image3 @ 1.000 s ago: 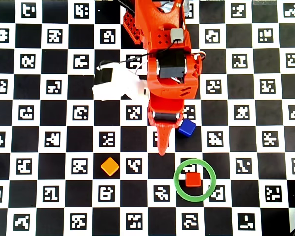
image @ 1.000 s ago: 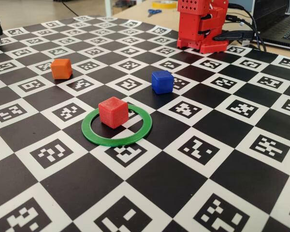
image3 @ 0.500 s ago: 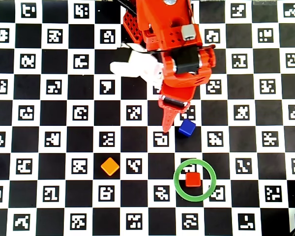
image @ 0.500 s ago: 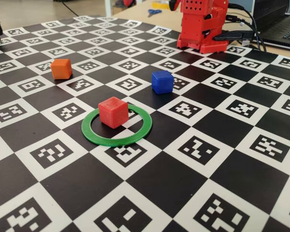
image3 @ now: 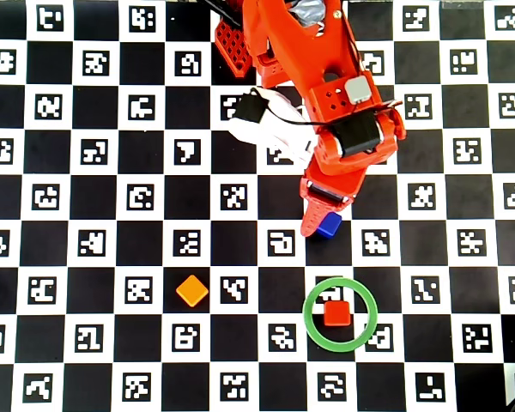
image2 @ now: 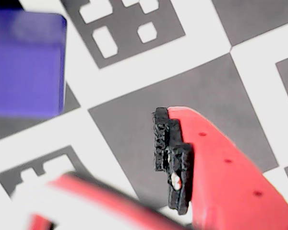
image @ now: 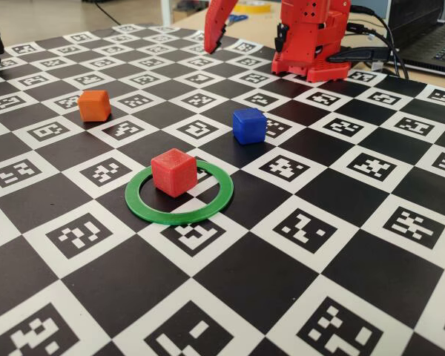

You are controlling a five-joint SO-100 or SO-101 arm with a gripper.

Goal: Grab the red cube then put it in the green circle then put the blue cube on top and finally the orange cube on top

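Observation:
The red cube [image: 173,172] [image3: 336,313] sits inside the green circle [image: 137,208] [image3: 308,314], toward its left part in the fixed view. The blue cube [image: 249,125] [image3: 330,226] [image2: 26,62] rests on the board behind the ring. The orange cube [image: 95,105] [image3: 191,290] lies apart to the left. In the overhead view my red gripper [image3: 313,225] hangs over the blue cube's left edge and partly covers it. In the wrist view the gripper [image2: 108,148] is open and empty, with the blue cube at upper left, outside the jaws. Its black-padded finger [image2: 173,158] is sharp, the other blurred.
The board is a black-and-white marker checkerboard [image: 297,222]. The arm's red base [image: 311,37] stands at the far edge. A laptop and cables [image: 430,37] lie at the back right. A white wrist camera housing [image3: 270,129] sticks out left of the arm.
The arm swung right in the overhead view, bringing the gripper tip from left of the blue cube onto its edge. The gripper has entered the top of the fixed view. The cubes have not moved.

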